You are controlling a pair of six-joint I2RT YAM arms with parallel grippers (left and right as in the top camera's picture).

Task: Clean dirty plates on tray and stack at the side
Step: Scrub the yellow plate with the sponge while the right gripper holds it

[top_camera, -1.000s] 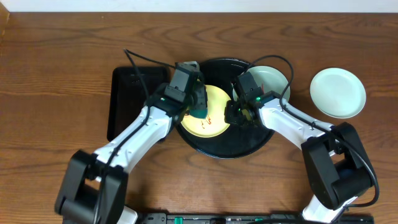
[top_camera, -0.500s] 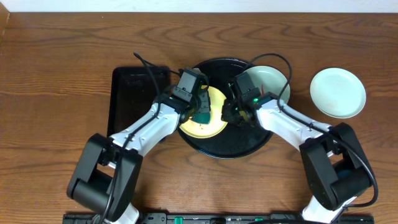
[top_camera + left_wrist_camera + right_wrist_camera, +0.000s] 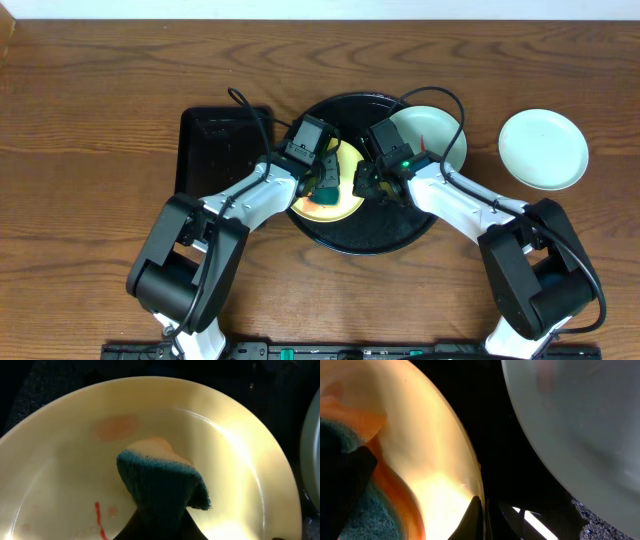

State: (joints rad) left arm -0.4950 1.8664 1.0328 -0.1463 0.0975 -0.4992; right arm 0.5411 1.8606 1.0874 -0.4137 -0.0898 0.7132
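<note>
The left pincer [image 3: 322, 184] was closed on a sponge [image 3: 160, 485]. Its orange face pressed down onto the yellow plate [image 3: 235, 455], seemingly to rub off the red streak [image 3: 98, 516] near its middle. The right pincer [image 3: 366, 184] appeared to pinch that plate's edge, probably to stop it sliding. The plate sat in the round black tray [image 3: 370, 236], beside a mint plate [image 3: 432, 128]. A second mint plate [image 3: 543, 148] lay apart on the table [image 3: 100, 120], likely starting the stack.

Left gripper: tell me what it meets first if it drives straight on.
The left gripper meets the sponge it holds, then the yellow plate right behind; whether they already touch is unclear.
</note>
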